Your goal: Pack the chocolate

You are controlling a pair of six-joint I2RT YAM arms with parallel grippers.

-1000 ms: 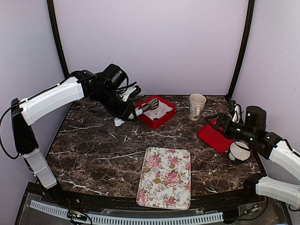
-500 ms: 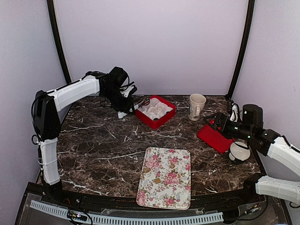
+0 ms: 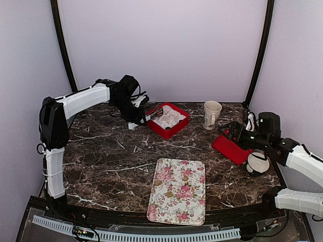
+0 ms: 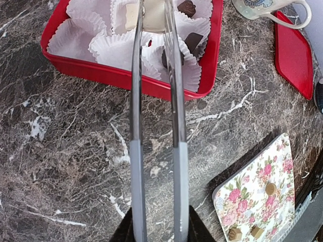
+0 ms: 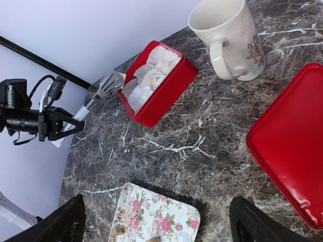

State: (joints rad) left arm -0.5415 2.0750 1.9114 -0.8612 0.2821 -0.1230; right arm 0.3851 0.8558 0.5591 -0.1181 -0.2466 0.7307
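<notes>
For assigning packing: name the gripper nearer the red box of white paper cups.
Left. Left gripper beside the red box, its metal tongs over it; right gripper farther off, by the flat red lid.

Top view: high behind both arm bases, looking down and forward over the whole table (image 3: 101,156) to the back wall; left wrist view: close above the tongs (image 4: 135,111), facing along them to the red box (image 4: 126,78); right wrist view: low at the right edge, facing left across the table; all three share red box, mug (image 3: 212,115) and tray (image 3: 179,191).
</notes>
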